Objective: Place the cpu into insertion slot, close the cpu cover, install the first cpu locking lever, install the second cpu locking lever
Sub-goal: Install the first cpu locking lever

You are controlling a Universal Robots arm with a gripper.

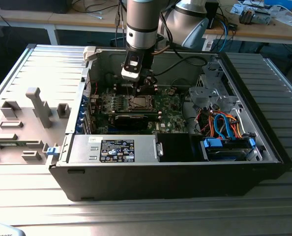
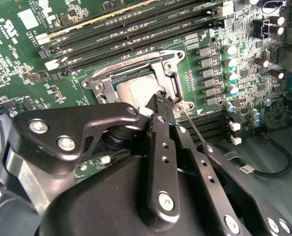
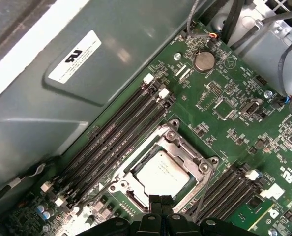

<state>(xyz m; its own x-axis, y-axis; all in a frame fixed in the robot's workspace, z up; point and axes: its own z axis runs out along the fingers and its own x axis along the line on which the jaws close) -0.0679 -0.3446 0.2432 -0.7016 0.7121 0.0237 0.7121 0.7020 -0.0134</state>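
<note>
The cpu [image 3: 163, 172] [image 2: 134, 91], a flat silver-grey square, lies in the insertion slot [image 1: 137, 102] on the green board. The cpu cover [image 3: 189, 150] [image 2: 102, 79], a silvery frame, lies flat around it. My gripper [image 3: 161, 200] [image 2: 160, 97] hovers just above one edge of the socket, its black fingers pressed together with nothing visible between them. A thin wire locking lever [image 2: 192, 129] [image 3: 203, 194] slants up beside the socket, close to the fingertips. In the exterior view the gripper [image 1: 137, 86] reaches straight down into the open computer case.
Long black memory slots [image 3: 121, 137] run beside the socket. The case wall [image 3: 87, 98] stands close behind them. A labelled power-supply box [image 1: 116, 149], a drive bay with blue and orange cables [image 1: 224, 128], and a grey fixture plate [image 1: 28, 123] at the exterior view's left surround the board.
</note>
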